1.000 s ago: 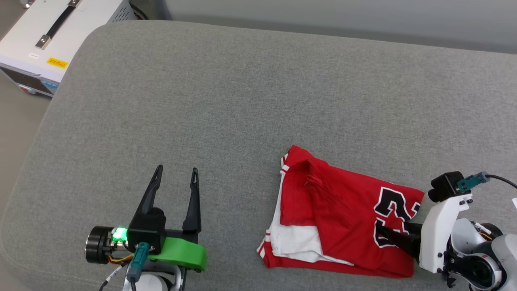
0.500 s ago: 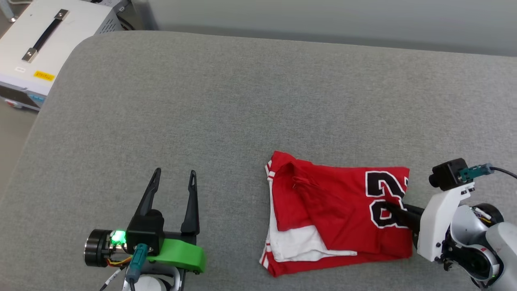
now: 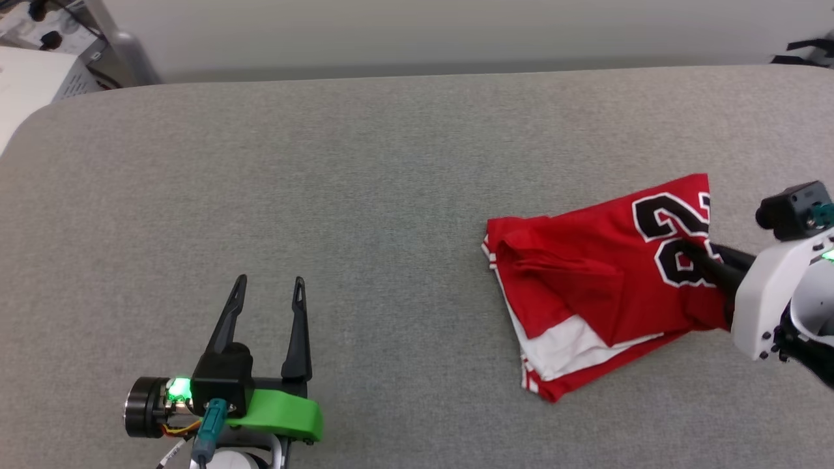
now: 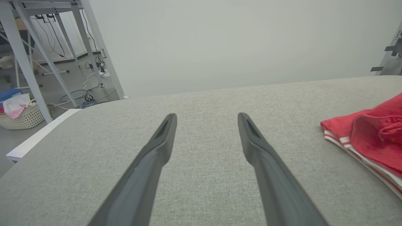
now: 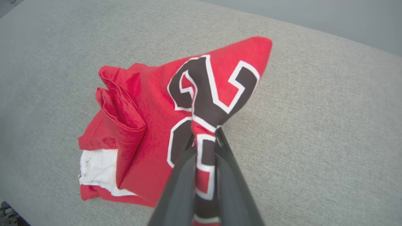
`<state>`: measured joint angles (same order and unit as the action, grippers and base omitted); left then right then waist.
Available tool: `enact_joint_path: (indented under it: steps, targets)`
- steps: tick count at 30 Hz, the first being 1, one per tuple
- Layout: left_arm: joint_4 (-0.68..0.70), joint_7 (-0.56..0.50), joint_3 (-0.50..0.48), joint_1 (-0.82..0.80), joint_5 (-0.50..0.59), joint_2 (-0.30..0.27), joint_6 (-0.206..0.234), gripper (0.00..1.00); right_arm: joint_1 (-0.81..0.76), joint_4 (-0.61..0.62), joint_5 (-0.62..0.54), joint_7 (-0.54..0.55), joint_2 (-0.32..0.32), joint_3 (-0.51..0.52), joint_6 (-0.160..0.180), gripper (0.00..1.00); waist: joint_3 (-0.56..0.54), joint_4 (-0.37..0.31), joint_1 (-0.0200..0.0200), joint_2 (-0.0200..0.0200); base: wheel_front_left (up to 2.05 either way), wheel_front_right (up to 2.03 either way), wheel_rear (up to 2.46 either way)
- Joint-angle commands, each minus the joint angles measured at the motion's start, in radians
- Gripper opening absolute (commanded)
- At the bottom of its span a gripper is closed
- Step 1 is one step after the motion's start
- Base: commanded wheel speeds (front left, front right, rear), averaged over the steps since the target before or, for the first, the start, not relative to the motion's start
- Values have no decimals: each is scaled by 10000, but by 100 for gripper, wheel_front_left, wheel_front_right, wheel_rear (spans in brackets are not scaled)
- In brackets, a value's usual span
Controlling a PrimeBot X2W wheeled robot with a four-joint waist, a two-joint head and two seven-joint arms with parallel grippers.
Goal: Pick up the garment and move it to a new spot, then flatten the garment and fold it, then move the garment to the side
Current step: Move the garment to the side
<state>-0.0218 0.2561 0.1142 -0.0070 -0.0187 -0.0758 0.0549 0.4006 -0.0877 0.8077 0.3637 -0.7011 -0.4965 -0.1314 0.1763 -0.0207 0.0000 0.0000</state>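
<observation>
Folded red shirt (image 3: 586, 280) sits on the right part of the grey padded surface (image 3: 326, 163), white layer and striped trim showing along its near edge, black-and-white number at the end nearest the right gripper (image 3: 692, 251). Right gripper clamped tight on that numbered end, cloth pinched between both fingers and pulled up into a ridge there, rest of the shirt lying on the surface. Left gripper (image 3: 268, 286) at lower left, fingers spread wide, holding nothing, over bare surface, well apart from the shirt. White basket (image 4: 19, 116) on the floor beyond the surface's edge, in left wrist view
</observation>
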Motion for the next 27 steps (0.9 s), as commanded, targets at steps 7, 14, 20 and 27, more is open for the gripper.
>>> enact_joint_path:
  steps: [7, 14, 20, 27]
  targets:
    - [307, 57, -262, 27, -1, -123, 101, 100, 1005, -243, -249, -126, -298, 302, 7, 0, 417, -1166, 0, 0, 0, 0, 0]
    - [632, 57, -377, -290, 56, -274, 68, 100, 1554, -1050, -544, -296, -867, 702, 7, 0, 1286, -1308, 0, 0, 0, 0, 0]
    - [853, 57, -323, -794, 195, -487, -27, 100, 2033, -2134, -788, -526, -1429, 1438, 7, 0, 2305, -1120, 0, 0, 0, 0, 0]
    - [1090, 57, -218, -1471, 291, -667, -28, 100, 2785, -3787, -1518, -829, -1865, 2299, 7, 0, 3299, -919, 0, 0, 0, 0, 0]
